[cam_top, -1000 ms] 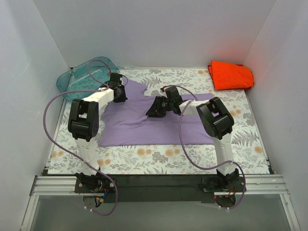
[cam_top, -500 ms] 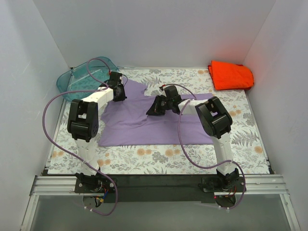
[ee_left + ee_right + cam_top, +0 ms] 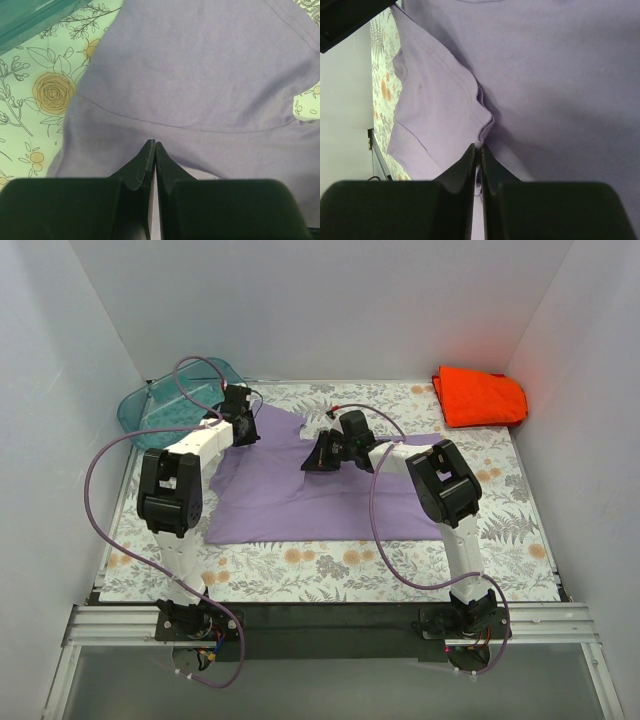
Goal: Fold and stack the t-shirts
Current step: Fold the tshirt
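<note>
My left tool (image 3: 152,144) is pinched shut on the lavender-purple cloth t-shirt (image 3: 300,500) at the corner nearest the translucent teal plastic tub (image 3: 160,405). My right tool (image 3: 477,146), jaws all but closed, nips a pucker of the same shirt farther from the tub. Two grips along one edge, I judge, to carry it over in a fold. The shirt lies spread on the floral counter (image 3: 500,530) just beside the tub. The bright orange-red t-shirt (image 3: 480,397), already folded, sits well apart from the tub.

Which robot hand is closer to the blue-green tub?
Left. The left gripper pinches the purple shirt close beside the tub; the right gripper pinches the shirt's middle, farther away.
</note>
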Robot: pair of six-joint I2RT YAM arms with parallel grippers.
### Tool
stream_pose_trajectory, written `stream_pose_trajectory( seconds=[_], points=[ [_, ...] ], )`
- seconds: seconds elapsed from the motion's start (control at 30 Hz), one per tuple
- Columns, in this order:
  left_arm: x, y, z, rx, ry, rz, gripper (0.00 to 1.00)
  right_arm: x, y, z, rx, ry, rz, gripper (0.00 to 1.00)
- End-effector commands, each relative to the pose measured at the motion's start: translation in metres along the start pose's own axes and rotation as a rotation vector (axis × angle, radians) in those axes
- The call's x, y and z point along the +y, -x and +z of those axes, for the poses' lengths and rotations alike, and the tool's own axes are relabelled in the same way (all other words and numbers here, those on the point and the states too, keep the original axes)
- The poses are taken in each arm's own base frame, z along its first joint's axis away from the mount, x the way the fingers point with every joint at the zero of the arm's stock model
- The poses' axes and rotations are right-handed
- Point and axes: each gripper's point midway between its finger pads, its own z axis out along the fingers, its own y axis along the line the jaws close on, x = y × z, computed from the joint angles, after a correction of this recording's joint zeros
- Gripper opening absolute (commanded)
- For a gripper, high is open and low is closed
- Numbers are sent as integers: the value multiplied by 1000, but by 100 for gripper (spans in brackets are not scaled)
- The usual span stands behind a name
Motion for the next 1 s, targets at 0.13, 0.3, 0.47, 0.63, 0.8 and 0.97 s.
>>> stream_pose_trajectory(
  seconds=[0.13, 0.3, 0.47, 0.63, 0.8, 0.97],
  points=[
    [7, 37, -25, -118, 9, -48, 0, 3, 9, 8, -12, 35, -81, 14],
    [9, 28, -18, -101, 18, -49, 0, -5, 5, 10, -1, 25, -74, 21],
    [9, 28, -14, -114, 13, -50, 19, -5, 16, 3, -30, 15, -99, 38],
    [2, 47, -22, -151, -15, -60, 31, -5, 40, -18, -92, -11, -128, 46],
    [7, 59, -58, -205, -8, -120, 56, -2, 52, -69, -110, -91, -185, 51],
    [35, 32, -106, -197, 64, -183, 68, -41, 27, -130, -72, -326, -214, 56]
  ],
)
